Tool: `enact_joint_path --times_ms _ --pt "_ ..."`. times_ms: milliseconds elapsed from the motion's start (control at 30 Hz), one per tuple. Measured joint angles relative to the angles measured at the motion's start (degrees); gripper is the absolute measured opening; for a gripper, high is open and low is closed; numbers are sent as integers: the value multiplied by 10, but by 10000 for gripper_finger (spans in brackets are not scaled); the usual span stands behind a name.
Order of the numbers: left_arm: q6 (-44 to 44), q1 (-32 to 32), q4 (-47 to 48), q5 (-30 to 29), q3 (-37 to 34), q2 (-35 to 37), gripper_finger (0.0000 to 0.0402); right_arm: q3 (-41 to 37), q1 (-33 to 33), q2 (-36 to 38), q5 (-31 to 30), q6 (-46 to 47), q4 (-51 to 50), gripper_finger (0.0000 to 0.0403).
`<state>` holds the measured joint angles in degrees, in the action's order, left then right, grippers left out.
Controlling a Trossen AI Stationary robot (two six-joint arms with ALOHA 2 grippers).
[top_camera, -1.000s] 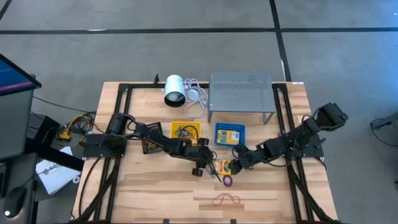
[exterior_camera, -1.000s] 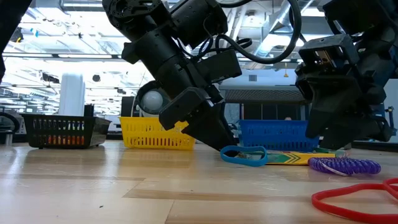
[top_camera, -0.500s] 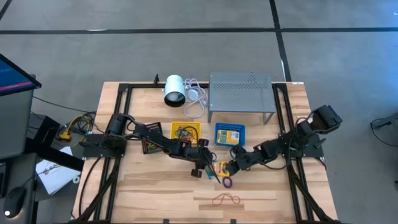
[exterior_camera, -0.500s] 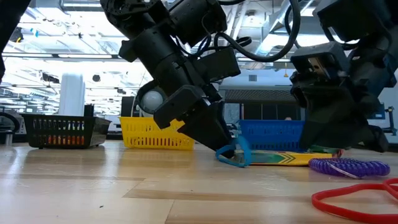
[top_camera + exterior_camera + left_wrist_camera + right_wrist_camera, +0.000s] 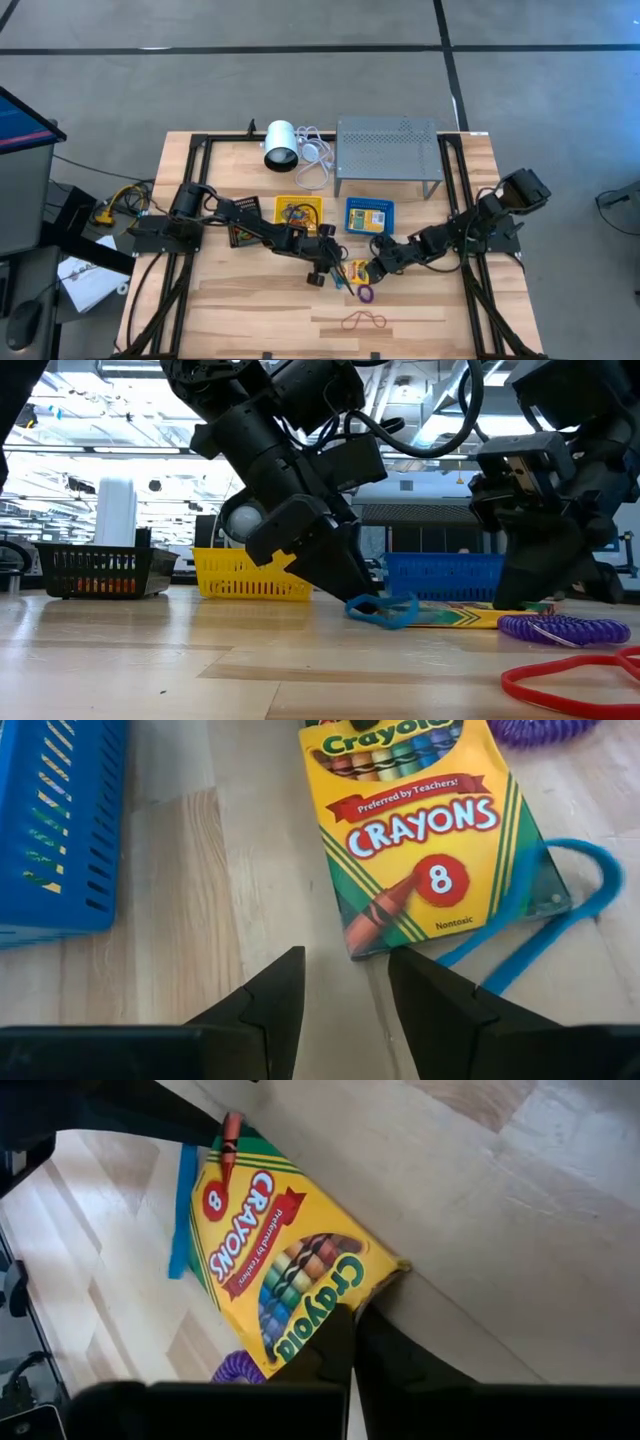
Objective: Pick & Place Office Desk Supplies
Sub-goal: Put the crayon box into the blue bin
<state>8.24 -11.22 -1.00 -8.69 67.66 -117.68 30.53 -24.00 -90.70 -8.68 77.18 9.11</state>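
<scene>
Crayon box (image 5: 285, 1285) lies flat on the table (image 5: 250, 310) between both arms. The right gripper (image 5: 352, 1342) has its fingers pinched together at the box's top edge, seemingly gripping cardboard, though I can't confirm; a thin pinch could slip. The left gripper (image 5: 345, 990) stands part-open at the bottom corner, empty, risking a nudge. Print reads "Crayola", "CRAYONS", "Preferred by Teachers!", "8", "Nontoxic".

yellow-green crayon box (image 5: 420, 830) flat on the wood, face up, closed. Blue rubber-band loop (image 5: 560, 925) touching one end, partly in front of it; purple coil ring (image 5: 553, 627) just beside the other end
</scene>
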Motion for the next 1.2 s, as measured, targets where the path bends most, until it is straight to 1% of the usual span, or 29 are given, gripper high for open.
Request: enact_joint_path --times_ms 167,300,533,667,900,1033,1100,1200 --pt "-14 0 22 3 0 14 144 8 -3 4 -4 -15 -3 1" --pt "-34 0 42 11 0 47 144 9 -4 29 -10 -30 -15 0" --pt "-66 -1 58 40 1 121 144 10 -15 106 -55 -55 -61 0" --pt "-72 -2 63 41 2 155 144 11 -24 145 -82 -69 -81 0" --pt "-90 -2 76 43 2 163 144 11 -34 202 -132 -127 -78 0" --pt "-104 0 98 45 0 174 144 11 -32 240 -155 -152 -95 0" --pt "-114 3 98 40 0 194 144 11 -27 261 -165 -162 -118 0" --pt "-126 5 122 28 1 246 144 11 -18 283 -171 -178 -140 0"
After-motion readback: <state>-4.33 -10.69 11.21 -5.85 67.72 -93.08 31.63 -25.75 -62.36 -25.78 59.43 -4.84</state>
